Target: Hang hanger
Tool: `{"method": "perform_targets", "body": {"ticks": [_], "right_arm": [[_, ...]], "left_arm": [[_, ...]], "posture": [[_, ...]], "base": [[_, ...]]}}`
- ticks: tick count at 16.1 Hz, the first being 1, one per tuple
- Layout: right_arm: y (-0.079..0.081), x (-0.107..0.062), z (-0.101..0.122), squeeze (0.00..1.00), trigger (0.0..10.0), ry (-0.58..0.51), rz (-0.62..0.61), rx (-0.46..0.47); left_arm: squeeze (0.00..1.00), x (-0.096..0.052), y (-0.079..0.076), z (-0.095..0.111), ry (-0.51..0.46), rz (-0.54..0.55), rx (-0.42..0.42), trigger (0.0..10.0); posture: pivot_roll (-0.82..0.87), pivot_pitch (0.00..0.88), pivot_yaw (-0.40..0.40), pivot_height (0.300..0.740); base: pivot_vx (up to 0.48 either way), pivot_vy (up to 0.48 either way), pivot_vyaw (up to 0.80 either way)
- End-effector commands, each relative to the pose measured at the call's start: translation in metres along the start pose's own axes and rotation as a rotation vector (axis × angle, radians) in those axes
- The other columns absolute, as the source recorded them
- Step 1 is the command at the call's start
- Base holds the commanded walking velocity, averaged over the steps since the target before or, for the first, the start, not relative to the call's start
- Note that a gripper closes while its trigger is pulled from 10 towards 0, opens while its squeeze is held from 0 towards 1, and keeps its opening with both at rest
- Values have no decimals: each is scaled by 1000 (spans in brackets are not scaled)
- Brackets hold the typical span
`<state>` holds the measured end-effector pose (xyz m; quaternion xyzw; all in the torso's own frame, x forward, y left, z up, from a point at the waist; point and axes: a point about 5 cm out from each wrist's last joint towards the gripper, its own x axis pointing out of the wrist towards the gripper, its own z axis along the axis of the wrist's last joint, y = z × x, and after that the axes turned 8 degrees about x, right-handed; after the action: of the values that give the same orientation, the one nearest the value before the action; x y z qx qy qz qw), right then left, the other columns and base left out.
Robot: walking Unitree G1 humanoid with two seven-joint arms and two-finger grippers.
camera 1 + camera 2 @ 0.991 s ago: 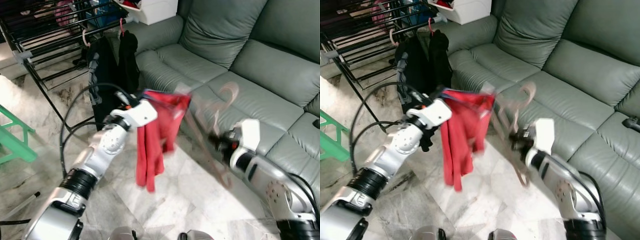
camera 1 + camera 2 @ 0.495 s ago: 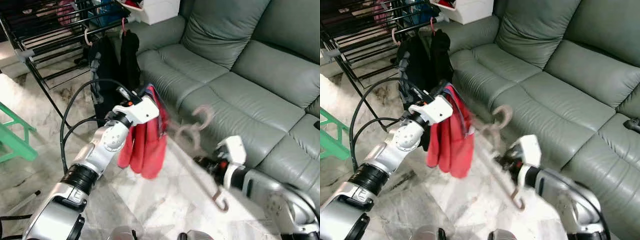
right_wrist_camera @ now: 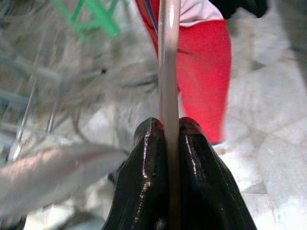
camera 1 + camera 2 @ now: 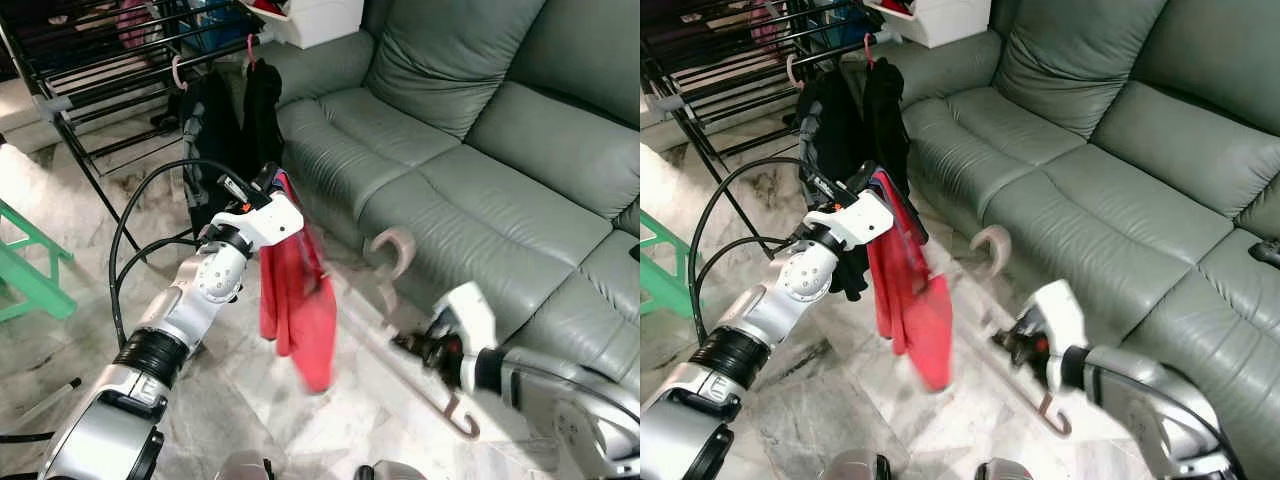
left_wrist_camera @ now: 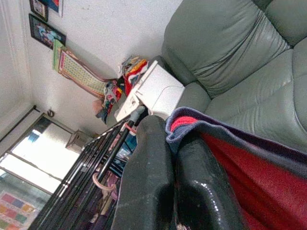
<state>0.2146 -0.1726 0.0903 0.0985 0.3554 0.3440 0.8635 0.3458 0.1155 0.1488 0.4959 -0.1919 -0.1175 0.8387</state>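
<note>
At upper left of the head view we see a black rack [image 4: 95, 75] with dark clothes [image 4: 235, 125] hanging from it. Left of centre, our left gripper [image 4: 272, 188] is clamped on a red cloth [image 4: 300, 295] that droops over the marble floor [image 4: 60, 225]. At lower right, our right gripper [image 4: 412, 345] pinches the bar of a pale pink hanger [image 4: 400, 320], its hook near the grey sofa [image 4: 470, 150], which spans the upper right.
</note>
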Motion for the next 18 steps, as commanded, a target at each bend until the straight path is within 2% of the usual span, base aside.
{"method": "perform_targets", "body": {"ticks": [1,4,5,6,7,8,9,10,11,12,13,14,15,17,18], "right_arm": [[4,-2,2,0,10000,9,28,-47],[3,-8,5,0,10000,28,33,-141],[-23,-7,13,0,10000,-18,-177,-166],[-32,-7,16,0,10000,-45,-254,-171],[-51,-11,32,0,10000,-201,-465,-157],[-55,-12,37,0,10000,-255,-510,-153],[-51,-13,54,0,10000,-458,-548,-48],[-47,-12,57,0,10000,-504,-544,-31],[-45,-9,59,0,10000,-543,-558,-21],[-43,-4,58,0,10000,-570,-570,21],[-40,5,56,0,10000,-611,-563,108],[-39,8,55,0,10000,-612,-565,123],[-38,12,56,0,10000,-626,-566,162],[-42,13,64,0,10000,-671,-586,196],[-44,12,66,0,10000,-688,-596,204]], "left_arm": [[0,5,7,1,-9,21,10,10000],[0,2,0,-1,8,1,53,10000],[0,1,8,-11,72,55,63,10000],[0,1,10,-14,91,70,63,10000],[0,0,12,-20,127,73,40,10000],[0,0,11,-21,136,61,25,10000],[0,-7,-8,-19,129,-47,-76,10000],[0,-9,-16,-16,115,-84,-132,10000],[0,-12,-23,-8,79,-114,-191,10000],[0,-13,-27,7,1,-117,-223,10000],[0,-13,-31,33,-125,-129,-301,10000],[0,-13,-31,40,-157,-133,-324,10000],[0,-14,-35,59,-248,-163,-362,10000],[0,-21,-43,79,-344,-241,-434,10000],[0,-23,-45,81,-356,-259,-444,10000]], "posture": [[-59,24,19,740],[-61,26,21,740],[-62,25,21,740],[-62,25,21,740],[-60,27,19,740],[-60,27,19,740],[-59,27,20,740],[-62,28,24,740],[-62,28,24,740],[-60,30,25,740],[-59,29,22,740],[-59,29,22,740],[-57,30,19,740],[-58,29,20,740],[-58,29,20,740]], "base": [[0,0,0],[0,0,0],[0,0,0],[0,0,0],[0,0,0],[0,0,0],[0,0,0],[0,0,0],[0,0,0],[0,0,0],[0,0,0],[0,0,0],[0,0,0],[0,0,0],[0,0,0]]}}
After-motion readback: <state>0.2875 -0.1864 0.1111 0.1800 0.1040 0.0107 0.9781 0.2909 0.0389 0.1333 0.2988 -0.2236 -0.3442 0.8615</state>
